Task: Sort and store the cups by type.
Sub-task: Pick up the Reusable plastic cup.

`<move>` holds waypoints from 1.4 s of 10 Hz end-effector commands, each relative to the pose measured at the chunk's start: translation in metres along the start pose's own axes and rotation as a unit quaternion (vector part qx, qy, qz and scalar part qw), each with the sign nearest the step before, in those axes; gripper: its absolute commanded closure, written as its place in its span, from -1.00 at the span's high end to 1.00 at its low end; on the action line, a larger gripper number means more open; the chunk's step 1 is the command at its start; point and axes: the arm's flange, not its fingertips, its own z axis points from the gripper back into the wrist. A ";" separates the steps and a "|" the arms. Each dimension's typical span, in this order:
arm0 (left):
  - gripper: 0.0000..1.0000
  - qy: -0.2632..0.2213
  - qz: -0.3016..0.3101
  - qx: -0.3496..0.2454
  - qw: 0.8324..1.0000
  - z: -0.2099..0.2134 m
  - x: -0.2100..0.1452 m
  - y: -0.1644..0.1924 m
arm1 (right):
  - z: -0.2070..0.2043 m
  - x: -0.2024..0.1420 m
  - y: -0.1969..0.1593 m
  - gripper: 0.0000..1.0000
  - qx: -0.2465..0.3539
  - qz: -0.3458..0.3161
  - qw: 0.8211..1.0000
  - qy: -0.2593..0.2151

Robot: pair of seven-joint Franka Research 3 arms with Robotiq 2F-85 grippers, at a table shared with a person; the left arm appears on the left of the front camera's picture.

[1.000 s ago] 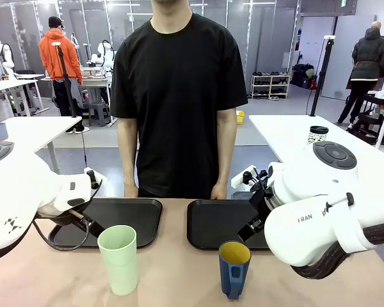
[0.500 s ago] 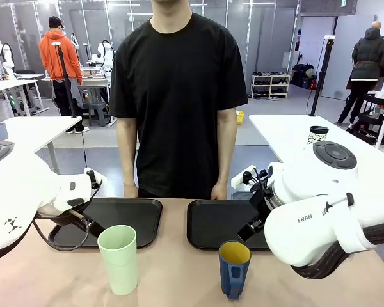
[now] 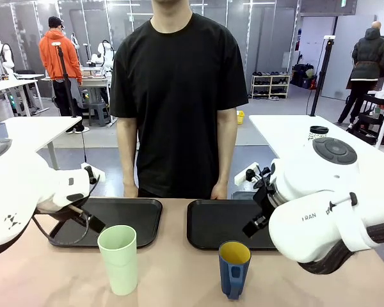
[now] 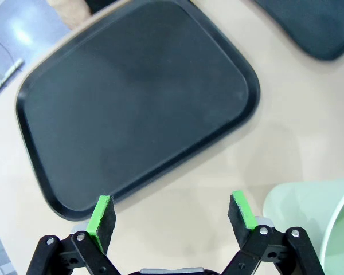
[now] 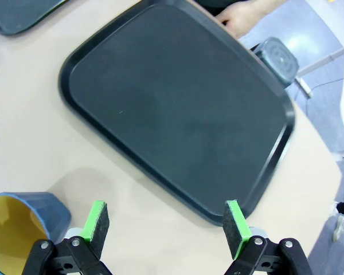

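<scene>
At the left side of the front picture, the left arm (image 3: pixel 25 192) bends in over the table (image 3: pixel 179 284). The left claw (image 4: pixel 172 216) points down. Its two green pads (image 4: pixel 103 220) are wide apart, with nothing between them. It hangs above the near edge of the left tray (image 3: pixel 131 217), which is bare. I think that tray is there so one kind of cup can go in it.

The green cup (image 3: pixel 118 256) stands upright on the table in the lower left of the front picture, just in front of that tray. In the left wrist picture its rim peeks in at the lower right corner, beside the claw and not inside it. It seems put close so the claw has a short reach.

In the middle, a person (image 3: pixel 179 83) stands at the far edge of the table and touches no cup.

Right of the middle, the right tray (image 3: pixel 214 224) is bare too. The blue mug (image 3: pixel 233 268) stands upright in front of it, with its handle facing the near side. The right claw (image 5: pixel 165 220) is also spread wide and empty. It hangs above the near edge of its tray, and the mug sits at the lower left of its picture.

No cup is stored yet. My guess is that each claw will go for the cup nearest to it.
</scene>
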 end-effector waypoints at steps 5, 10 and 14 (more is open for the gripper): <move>1.00 -0.111 -0.009 0.039 0.993 0.089 0.045 -0.028 | 0.124 0.078 0.025 1.00 -0.109 -0.039 0.992 -0.046; 1.00 -0.125 -0.043 0.035 0.991 0.108 0.042 -0.054 | 0.143 0.065 0.043 1.00 -0.148 -0.018 0.987 -0.056; 1.00 -0.121 -0.046 0.054 0.990 0.106 0.033 -0.029 | 0.130 0.046 0.013 1.00 -0.145 -0.006 0.988 -0.045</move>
